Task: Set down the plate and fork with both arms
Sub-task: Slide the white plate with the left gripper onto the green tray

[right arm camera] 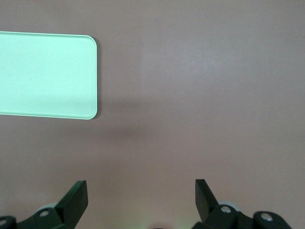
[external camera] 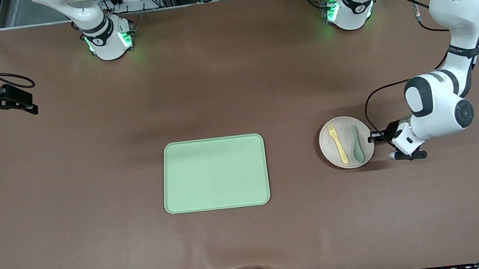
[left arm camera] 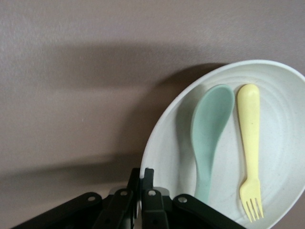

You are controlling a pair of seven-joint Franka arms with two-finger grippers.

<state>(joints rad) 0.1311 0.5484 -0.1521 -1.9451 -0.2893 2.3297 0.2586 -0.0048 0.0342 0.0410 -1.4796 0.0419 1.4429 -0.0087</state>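
Note:
The off-white round plate (external camera: 327, 142) lies on the brown table toward the left arm's end. On it lie the pale yellow fork (external camera: 338, 143) and a muted green spoon (external camera: 356, 143), side by side. My left gripper (external camera: 375, 138) is at the plate's edge, shut on its rim. In the left wrist view the rim of the plate (left arm camera: 164, 129) sits between the closed fingers of the left gripper (left arm camera: 142, 172), with the fork (left arm camera: 249, 143) and spoon (left arm camera: 209, 138) just past them. My right gripper (external camera: 21, 103) waits open and empty at the right arm's end of the table, and its own wrist view (right arm camera: 140, 186) shows mostly bare table under it.
A rectangular light green tray (external camera: 214, 173) lies at the table's middle, empty; its corner shows in the right wrist view (right arm camera: 47, 74). The arm bases stand along the table edge farthest from the front camera.

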